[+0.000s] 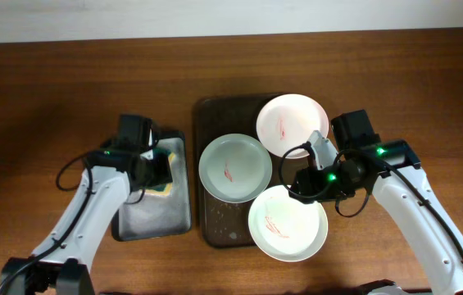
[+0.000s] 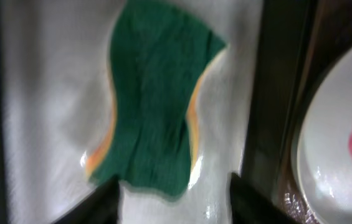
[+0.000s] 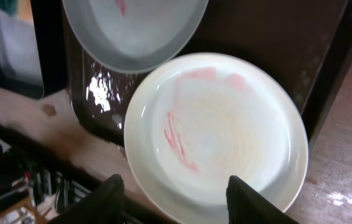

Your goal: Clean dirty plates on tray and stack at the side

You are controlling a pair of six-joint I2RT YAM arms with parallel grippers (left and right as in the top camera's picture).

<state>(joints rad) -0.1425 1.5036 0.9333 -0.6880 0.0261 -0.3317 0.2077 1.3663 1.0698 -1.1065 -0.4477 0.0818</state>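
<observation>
wooden table (image 1: 51,82). tray (image 1: 215,111): green plate (image 1: 233,168) centre, pink-white plate (image 1: 291,123) far corner, white plate (image 1: 288,223) overhanging near corner. all smeared. left gripper (image 2: 176,199): jaws apart, empty, over sponge (image 2: 154,106). right gripper (image 3: 176,199): jaws apart, empty, over white plate. advice: straddle sponge squarely, pinch across width.

The top camera looks straight down on the whole table (image 1: 43,90). Each wrist camera looks down from very near. Both wrist views catch the green plate (image 3: 132,37).

Left wrist view blurred; glare on tray (image 3: 103,87).
</observation>
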